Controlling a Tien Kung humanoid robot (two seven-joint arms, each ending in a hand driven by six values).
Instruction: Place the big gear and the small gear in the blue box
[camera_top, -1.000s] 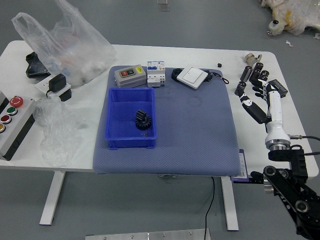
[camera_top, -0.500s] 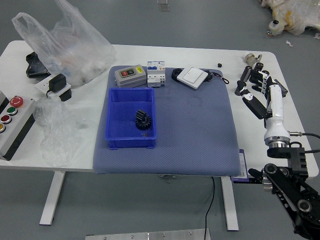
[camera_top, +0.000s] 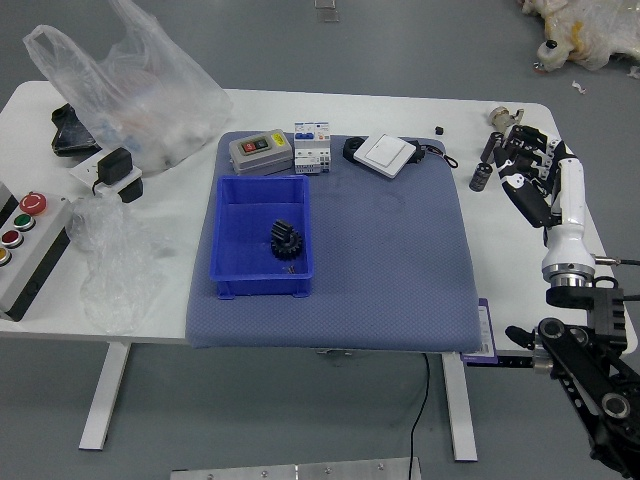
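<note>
The blue box (camera_top: 262, 236) lies on the blue-grey mat's left part. Inside it, toward the right wall, is a black toothed piece (camera_top: 287, 243), with a narrower ribbed black part at its upper left. Whether these are two touching gears or one piece, I cannot tell. My right hand (camera_top: 523, 155) is over the table's far right, well away from the box; its finger pose is unclear among the dark objects there. My left hand is out of view.
Behind the box are a grey device (camera_top: 261, 153), a white module (camera_top: 312, 147) and a white switch (camera_top: 385, 155). Dark cylinders (camera_top: 480, 177) stand near my right hand. Plastic bags (camera_top: 150, 95) and a button box (camera_top: 35, 240) occupy the left side.
My right hand and forearm have risen, exposing more of the dark cylinder beside the hand. The black toothed piece and box have stayed in place.
</note>
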